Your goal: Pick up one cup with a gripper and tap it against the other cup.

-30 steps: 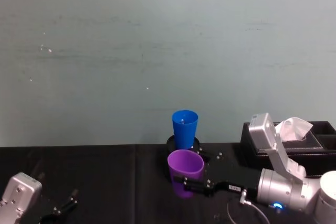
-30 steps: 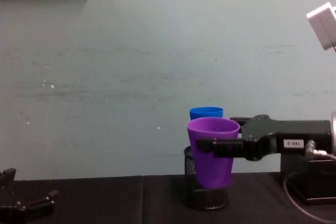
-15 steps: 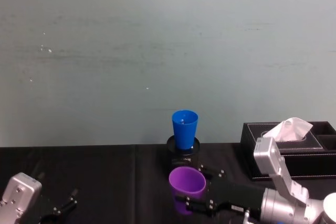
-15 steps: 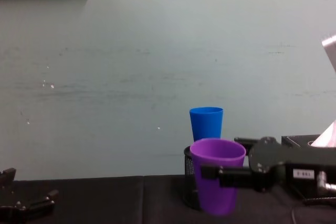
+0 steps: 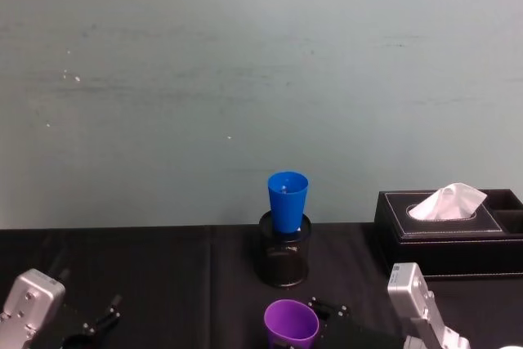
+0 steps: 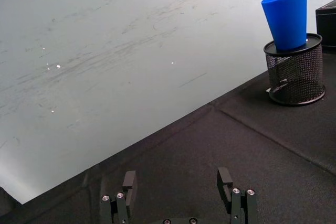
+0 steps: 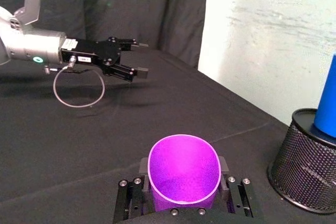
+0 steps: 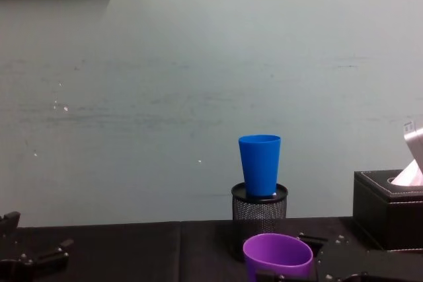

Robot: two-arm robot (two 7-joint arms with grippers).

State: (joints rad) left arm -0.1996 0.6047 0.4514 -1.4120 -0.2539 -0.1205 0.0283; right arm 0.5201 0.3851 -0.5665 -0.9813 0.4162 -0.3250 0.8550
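Right gripper [image 7: 184, 179] sits low at the table's [image 5: 163, 284] near edge, fingers clamped (on the purple cup [image 5: 291, 322]); left gripper [image 6: 178, 192] rests parked, fingers spread.

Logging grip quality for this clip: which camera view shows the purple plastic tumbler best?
The right wrist view: the purple plastic tumbler sits whole-rimmed and upright between the right gripper's fingers, which press both its sides. The head view and chest view catch just its upper part at the frame's bottom edge.
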